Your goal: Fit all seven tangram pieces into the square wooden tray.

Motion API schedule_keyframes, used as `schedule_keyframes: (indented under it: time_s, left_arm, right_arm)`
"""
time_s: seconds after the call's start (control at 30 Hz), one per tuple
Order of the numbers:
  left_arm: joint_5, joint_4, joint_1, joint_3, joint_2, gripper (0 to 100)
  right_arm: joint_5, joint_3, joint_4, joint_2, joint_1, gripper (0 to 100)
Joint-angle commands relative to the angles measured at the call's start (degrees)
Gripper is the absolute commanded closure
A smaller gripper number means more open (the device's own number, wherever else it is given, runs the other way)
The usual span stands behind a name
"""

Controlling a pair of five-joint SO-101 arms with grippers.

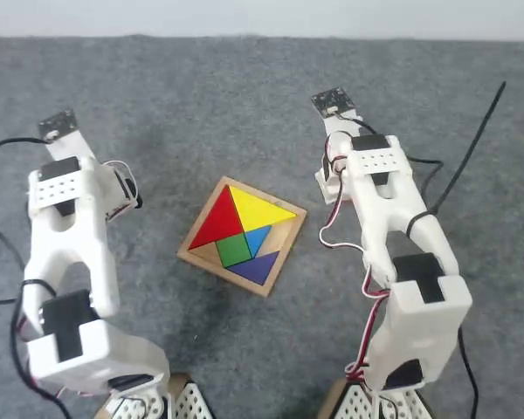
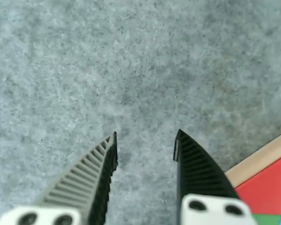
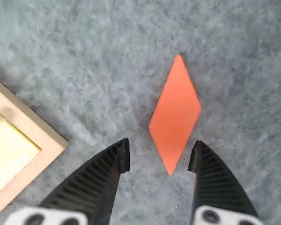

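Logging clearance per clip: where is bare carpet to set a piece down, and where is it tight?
Free: grey carpet beyond the square wooden tray and under the left gripper. Tight: the orange parallelogram lies under the right gripper, near the tray.

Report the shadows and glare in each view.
High view: soft, even light, with a faint dark patch on the carpet beside the tray. Right wrist view: the yellow piece looks washed pale by glare; the orange piece casts no clear shadow. Left wrist view: even light on the carpet ahead of the left hand.
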Motion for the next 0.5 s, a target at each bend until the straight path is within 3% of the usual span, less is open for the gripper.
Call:
schedule_keyframes:
  time_s: [0.0,0.13,0.47]
  left_arm:
    - [-0.3,-0.8,0.1,-0.1,-0.6,81]
    - [-0.4,-0.3,0.0,-0.1,-0.6,81]
    - [-0.5,0.4,0.2,-0.3,-0.6,81]
  right_arm:
    - [3.3,-3.8,-1.4,0.0,-1.9,80.0]
    - [4.7,-7.6,-1.4,4.5,-1.8,86.5]
    - [8.1,-17.5,3.4,13.8,2.4,86.1]
